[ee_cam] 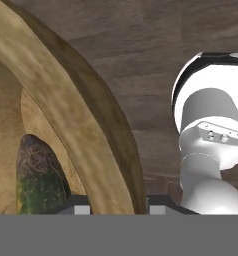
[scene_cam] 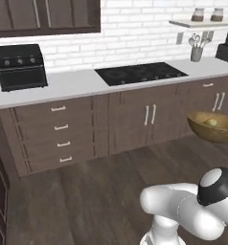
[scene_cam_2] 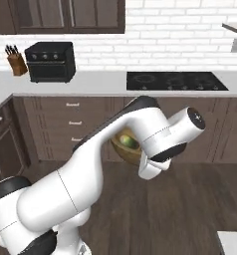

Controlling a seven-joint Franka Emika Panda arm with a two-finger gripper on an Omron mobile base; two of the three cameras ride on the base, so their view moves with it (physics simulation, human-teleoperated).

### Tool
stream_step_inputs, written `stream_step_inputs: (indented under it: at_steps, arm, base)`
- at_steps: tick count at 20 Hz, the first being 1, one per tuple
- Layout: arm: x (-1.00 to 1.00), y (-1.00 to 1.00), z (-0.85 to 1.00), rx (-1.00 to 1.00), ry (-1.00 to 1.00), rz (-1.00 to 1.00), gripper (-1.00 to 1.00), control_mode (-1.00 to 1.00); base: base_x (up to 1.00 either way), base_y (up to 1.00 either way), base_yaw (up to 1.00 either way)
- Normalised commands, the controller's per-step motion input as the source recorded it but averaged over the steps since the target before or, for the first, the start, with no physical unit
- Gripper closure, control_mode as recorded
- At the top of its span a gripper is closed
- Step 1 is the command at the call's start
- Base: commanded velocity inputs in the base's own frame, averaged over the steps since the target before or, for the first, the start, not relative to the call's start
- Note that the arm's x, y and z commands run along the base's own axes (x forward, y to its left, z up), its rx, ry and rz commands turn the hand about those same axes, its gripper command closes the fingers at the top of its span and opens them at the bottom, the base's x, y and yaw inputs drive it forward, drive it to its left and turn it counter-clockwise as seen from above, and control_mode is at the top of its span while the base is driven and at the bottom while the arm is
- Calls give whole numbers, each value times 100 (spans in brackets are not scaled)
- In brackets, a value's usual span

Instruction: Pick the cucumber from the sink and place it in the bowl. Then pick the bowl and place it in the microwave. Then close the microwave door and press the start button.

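The gripper (ee_cam: 116,206) is clamped narrow on the rim of the bowl (ee_cam: 66,115), the two dark tips just peeking up on either side of the wooden wall in the hand view. The rim sweeps up and away from the fingers as a broad tan arc, darker on its outside. Inside the bowl lies the cucumber (ee_cam: 40,175), a stubby green-yellow piece resting against the inner slope close to the gripped edge.

From the left base view, the bowl (scene_cam: 212,127) hangs in the air at the right edge, above the wooden floor and in front of the lower cabinets (scene_cam: 130,119), with the cucumber (scene_cam: 211,122) sitting in it as a small yellow-green lump. From the right base view, the bowl (scene_cam_2: 126,147) is tucked behind the white arm, the cucumber (scene_cam_2: 129,141) showing just over the rim.

On the far counter (scene_cam: 73,83) a black toaster oven (scene_cam: 20,67) stands at the left, the black cooktop (scene_cam: 141,72) sits flush to its right, and a knife block (scene_cam_2: 16,61) stands at the far left beside the oven.
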Motion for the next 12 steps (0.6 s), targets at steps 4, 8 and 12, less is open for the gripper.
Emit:
stream_step_inputs:
  at_steps: [4, 8, 12]
  arm:
    - [0, 0, 0, 0, 0, 0, 100, 100]
    - [0, 0, 0, 0, 0, 0, 100, 100]
    - [0, 0, 0, 0, 0, 0, 100, 100]
  base:
    - [0, -49, -60]
    - [0, -46, -60]
    - [0, -44, -60]
